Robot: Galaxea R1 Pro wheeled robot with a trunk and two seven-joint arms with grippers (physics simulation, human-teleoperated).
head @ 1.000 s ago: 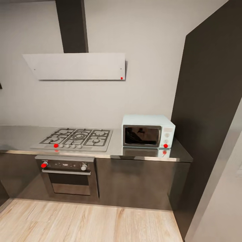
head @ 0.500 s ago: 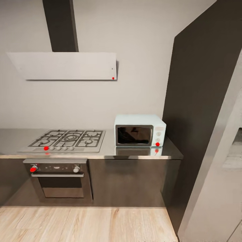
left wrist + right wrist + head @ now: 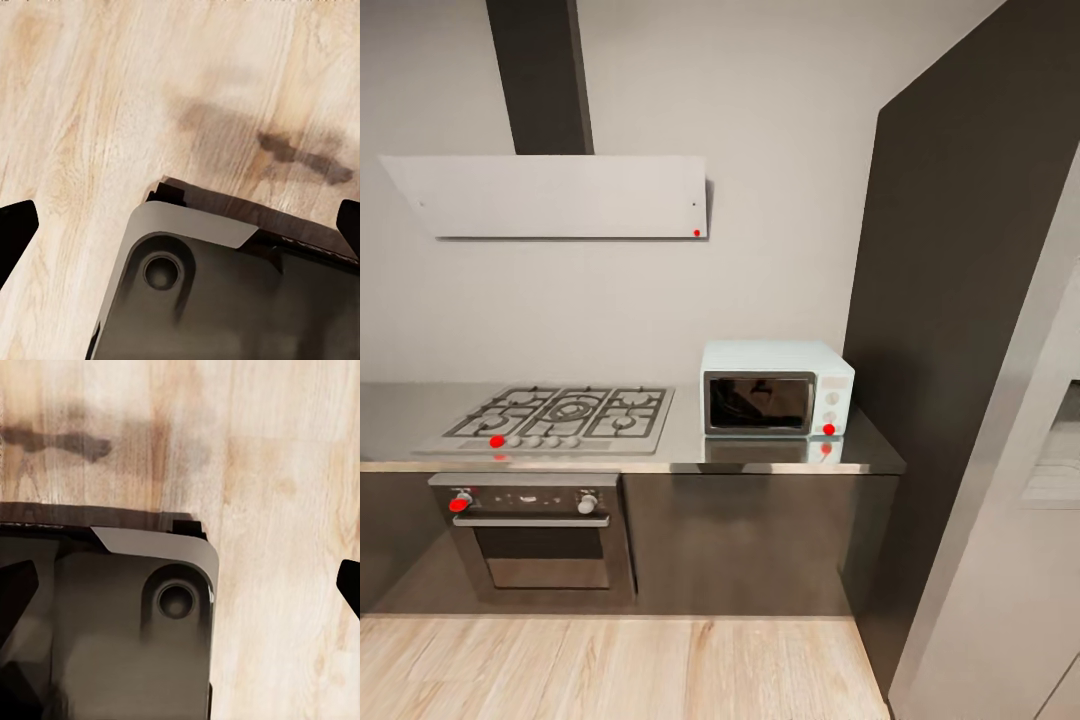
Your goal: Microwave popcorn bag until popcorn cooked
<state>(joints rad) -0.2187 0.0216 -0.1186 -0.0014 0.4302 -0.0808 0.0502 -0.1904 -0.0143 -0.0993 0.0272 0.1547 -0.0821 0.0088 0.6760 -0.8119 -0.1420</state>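
Robot base (image 3: 225, 300) over wooden floor (image 3: 97, 112)

My head view is evenly, softly lit and slightly blurred; the countertop (image 3: 690, 455) mirrors the microwave (image 3: 777, 389). My wrist views show smeared dark shadows on the floor (image 3: 112, 112).

glossy brushed-metal countertop (image 3: 690, 440); dark glass microwave (image 3: 777, 388) door; matt wood floor (image 3: 610, 665)

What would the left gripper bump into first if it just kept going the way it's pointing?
Probably the robot's own grey base, which lies just ahead of the open left gripper, or the wooden floor beside it. Depth is hard to judge here.
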